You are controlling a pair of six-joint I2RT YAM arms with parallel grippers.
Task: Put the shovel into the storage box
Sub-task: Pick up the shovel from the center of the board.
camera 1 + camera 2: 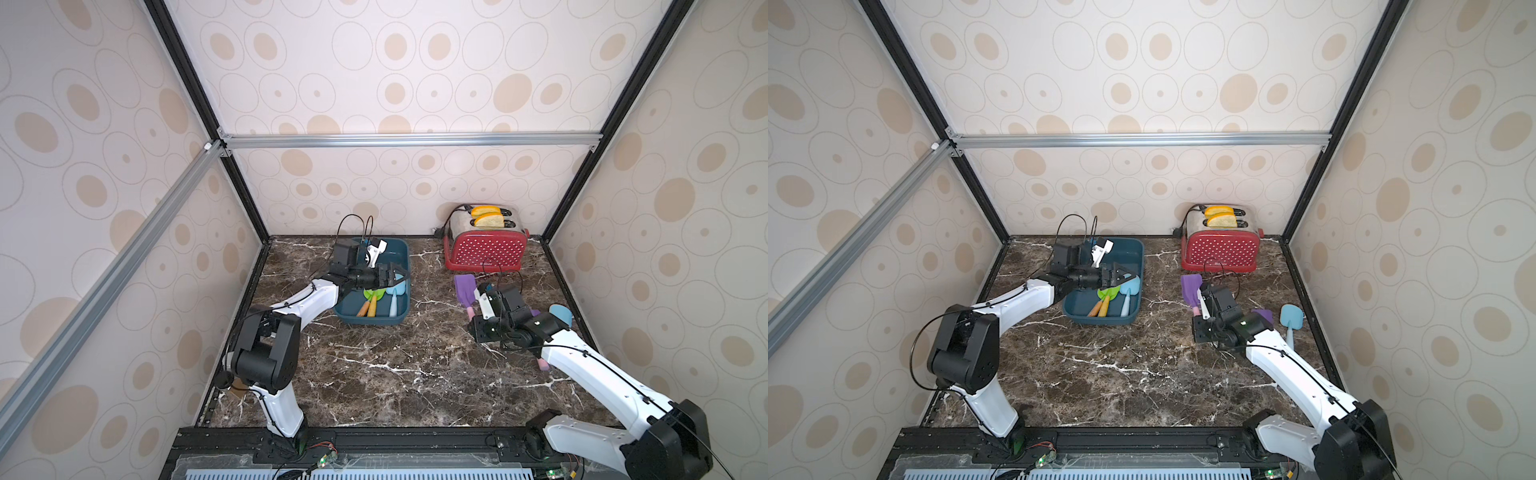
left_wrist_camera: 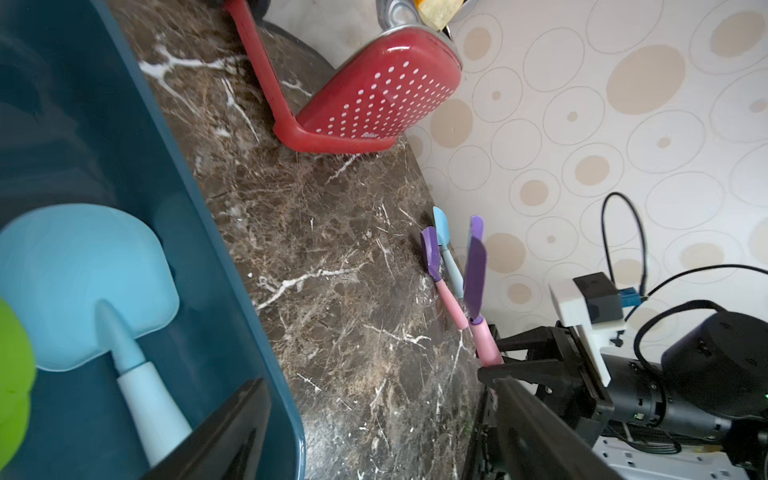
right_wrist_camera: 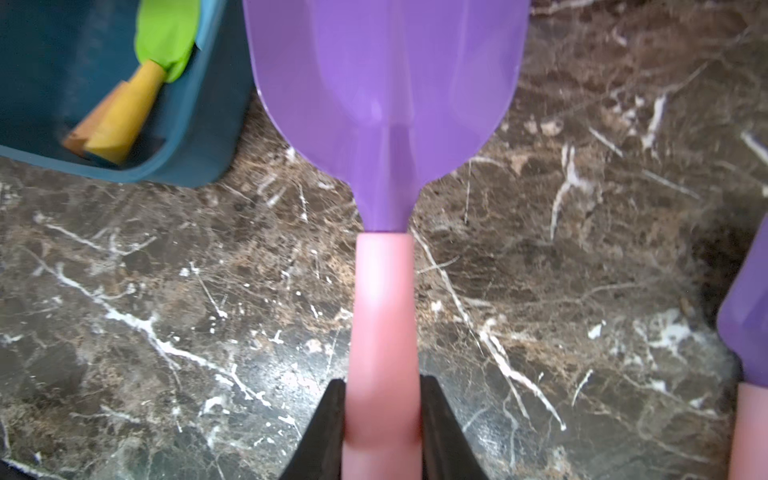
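The storage box (image 1: 402, 266) (image 1: 1139, 253) is a dark teal tub at the back left. Inside it lie a light blue shovel (image 1: 395, 291) (image 2: 83, 282) and two green shovels (image 1: 372, 296) with orange and yellow handles. My left gripper (image 1: 400, 275) (image 1: 1128, 277) (image 2: 374, 399) hovers open over the box's right side, holding nothing. My right gripper (image 1: 475, 321) (image 1: 1198, 316) (image 3: 382, 384) is shut on the pink handle (image 3: 382, 307) of a purple shovel (image 1: 464, 289) (image 1: 1191, 286) (image 2: 474, 274). That shovel's blade points toward the toaster and tilts up off the table.
A red dotted toaster (image 1: 484, 249) (image 1: 1221, 249) holding bread stands at the back right. Another purple shovel (image 1: 1263, 316) (image 2: 430, 253) lies partly under my right arm, and a light blue one (image 1: 1288, 318) (image 1: 561, 312) lies near the right wall.
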